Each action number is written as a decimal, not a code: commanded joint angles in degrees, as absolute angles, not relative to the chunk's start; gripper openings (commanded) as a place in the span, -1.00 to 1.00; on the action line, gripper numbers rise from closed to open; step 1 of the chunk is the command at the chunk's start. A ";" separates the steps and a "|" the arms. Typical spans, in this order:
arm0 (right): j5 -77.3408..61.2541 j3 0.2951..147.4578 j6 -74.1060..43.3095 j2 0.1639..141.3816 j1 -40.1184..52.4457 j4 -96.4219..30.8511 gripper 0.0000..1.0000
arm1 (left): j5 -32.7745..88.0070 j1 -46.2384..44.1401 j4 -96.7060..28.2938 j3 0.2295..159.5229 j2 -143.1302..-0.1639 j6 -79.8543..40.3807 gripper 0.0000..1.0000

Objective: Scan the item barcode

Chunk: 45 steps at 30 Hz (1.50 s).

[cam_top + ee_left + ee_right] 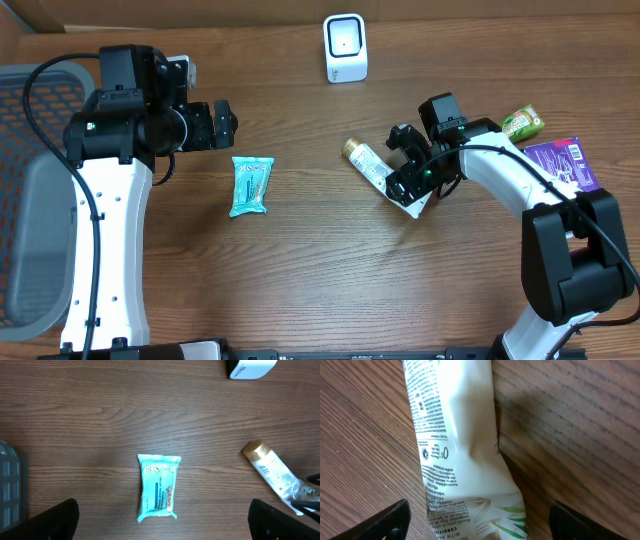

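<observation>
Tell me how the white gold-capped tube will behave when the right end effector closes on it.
The tube looks soft: its body is creased, so it will probably flatten when squeezed. Its glossy skin may slip. With its round gold cap, it could roll if nudged sideways.

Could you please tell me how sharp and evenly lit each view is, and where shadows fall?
Overhead: sharp, even light, no glare even on the white scanner. Left wrist: sharp and flatly lit, the pack casting almost no shadow. Right wrist: very close on the tube, its small print soft, with a dark shadow on the table to its right.
</observation>
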<state>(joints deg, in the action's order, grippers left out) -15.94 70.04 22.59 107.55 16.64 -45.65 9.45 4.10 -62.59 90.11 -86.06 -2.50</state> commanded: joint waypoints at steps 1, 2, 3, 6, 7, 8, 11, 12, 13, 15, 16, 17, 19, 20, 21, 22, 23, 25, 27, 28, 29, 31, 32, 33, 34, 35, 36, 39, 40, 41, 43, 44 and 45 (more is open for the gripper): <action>-15.46 69.34 23.00 107.72 16.69 -45.25 0.59 | 9.91 3.73 -62.63 91.18 -86.26 -1.06 0.99; -15.49 69.21 22.98 107.72 16.69 -45.28 0.55 | 9.91 3.73 -62.63 91.18 -86.26 -1.06 0.99; -15.57 68.93 22.96 107.72 16.69 -45.23 0.51 | 9.91 3.73 -62.63 91.18 -86.26 -1.06 0.99; -17.06 68.53 22.44 107.81 16.69 -45.52 0.47 | 9.91 3.73 -62.61 91.18 -86.26 -1.06 0.99; -18.06 68.53 22.28 107.81 16.69 -45.69 0.47 | 9.91 3.73 -62.63 91.18 -86.26 -1.06 0.99; -18.90 68.53 22.11 107.81 16.69 -45.76 0.46 | 9.91 3.73 -62.63 91.18 -86.26 -1.06 0.99; -21.21 68.53 20.58 107.81 16.69 -45.71 0.46 | 9.91 3.73 -62.63 91.18 -86.26 -1.06 0.99; -21.76 68.53 20.32 107.81 16.69 -45.76 0.44 | 9.91 3.73 -62.61 91.18 -86.26 -1.06 0.99; -21.76 68.53 19.42 107.81 16.69 -45.67 0.45 | 9.91 3.73 -62.63 91.18 -86.26 -1.06 0.99; -21.74 68.53 18.87 107.81 16.69 -45.71 0.45 | 9.91 3.73 -62.63 91.18 -86.26 -1.06 0.99; -21.74 68.53 18.13 107.81 16.69 -45.67 0.45 | 9.91 3.73 -62.63 91.18 -86.26 -1.06 0.99; -21.80 68.53 17.58 107.81 16.69 -45.65 0.45 | 9.91 3.73 -62.63 91.18 -86.26 -1.06 0.99; -22.20 68.53 16.23 107.81 16.69 -45.84 0.46 | 9.91 3.73 -62.61 91.18 -86.26 -1.06 0.99; -22.22 68.53 15.25 107.81 16.73 -45.93 0.47 | 9.91 3.73 -62.63 91.18 -86.26 -1.06 0.99; -22.26 68.53 13.91 107.81 16.82 -45.93 0.47 | 9.91 3.73 -62.63 91.18 -86.26 -1.06 0.99; -23.03 68.53 12.25 107.81 16.93 -45.95 0.47 | 9.91 3.73 -62.63 91.18 -86.26 -1.06 0.99; -23.94 68.53 11.51 107.81 16.99 -45.95 0.47 | 9.91 3.73 -62.63 91.18 -86.26 -1.06 0.99; -26.94 68.53 10.22 107.81 17.15 -46.57 0.50 | 9.91 3.73 -62.63 91.18 -86.26 -1.06 0.99; -28.58 68.53 10.22 107.81 17.41 -47.27 0.56 | 9.91 3.73 -62.63 91.18 -86.26 -1.06 0.99; -29.63 68.53 10.24 107.81 17.61 -47.51 0.61 | 9.91 3.73 -62.63 91.18 -86.26 -1.06 0.99; -30.20 68.53 10.24 107.81 17.91 -47.64 0.66 | 9.91 3.73 -62.61 91.18 -86.26 -1.06 0.99; -30.09 68.53 10.26 107.81 18.46 -47.64 0.68 | 9.91 3.73 -62.63 91.18 -86.26 -1.06 0.99; -30.02 68.53 10.26 107.83 18.83 -47.57 0.69 | 9.91 3.73 -62.61 91.18 -86.26 -1.06 0.99; -29.63 68.53 10.24 107.85 19.25 -47.37 0.70 | 9.91 3.73 -62.63 91.18 -86.26 -1.06 0.99; -29.56 68.53 10.24 107.85 19.62 -47.18 0.71 | 9.91 3.73 -62.61 91.18 -86.26 -1.06 0.99; -29.52 68.53 10.22 107.85 20.01 -46.98 0.71 | 9.91 3.73 -62.63 91.18 -86.26 -1.06 0.99; -29.45 68.53 10.20 107.87 20.40 -46.89 0.70 | 9.93 3.73 -62.63 91.18 -86.26 -1.06 0.99; -26.89 68.53 6.31 108.20 21.58 -46.61 0.55 | 9.91 3.73 -62.63 91.18 -86.26 -1.06 0.99; -25.08 68.53 4.23 108.36 21.96 -46.59 0.51 | 9.91 3.73 -62.61 91.18 -86.26 -1.06 0.99; -23.51 68.53 2.98 108.49 22.35 -46.61 0.48 | 9.91 3.73 -62.63 91.18 -86.26 -1.06 0.99; -21.78 68.53 1.56 108.73 23.07 -46.33 0.47 | 9.91 3.73 -62.63 91.18 -86.26 -1.06 0.99; -21.39 68.53 1.19 108.81 23.35 -46.11 0.47 | 9.91 3.73 -62.63 91.18 -86.26 -1.06 0.99; -21.41 68.53 1.17 109.06 23.70 -45.89 0.47 | 9.91 3.73 -62.63 91.18 -86.26 -1.06 0.99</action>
